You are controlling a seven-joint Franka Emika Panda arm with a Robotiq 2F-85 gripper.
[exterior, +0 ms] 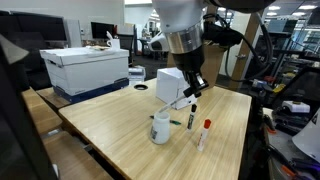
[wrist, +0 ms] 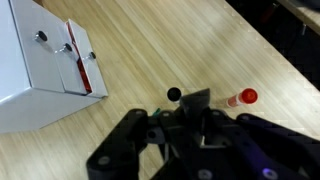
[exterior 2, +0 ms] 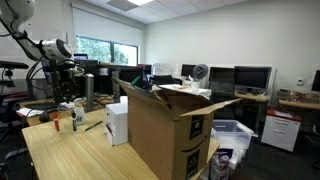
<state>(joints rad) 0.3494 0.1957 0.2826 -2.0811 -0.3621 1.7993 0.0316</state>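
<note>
My gripper point(exterior: 196, 92) hangs above the wooden table point(exterior: 120, 125), just right of a small white drawer box point(exterior: 170, 85). The gripper point(wrist: 190, 100) is nearly shut, its fingertips holding a thin white stick between them. Directly below and slightly ahead stands a black-capped marker point(wrist: 174, 95), also seen upright in an exterior view point(exterior: 192, 118). A red-capped marker point(wrist: 242, 98) stands to its right point(exterior: 206, 130). The drawer box point(wrist: 45, 65) has an open drawer with red contents point(wrist: 88, 72). A white mug point(exterior: 160, 128) sits near the table's front.
A green pen point(exterior: 176, 122) lies beside the mug. A large white and blue bin point(exterior: 88, 68) stands at the table's back left. A tall open cardboard box point(exterior 2: 165, 130) fills the foreground in an exterior view. Desks and monitors point(exterior 2: 250, 78) surround the table.
</note>
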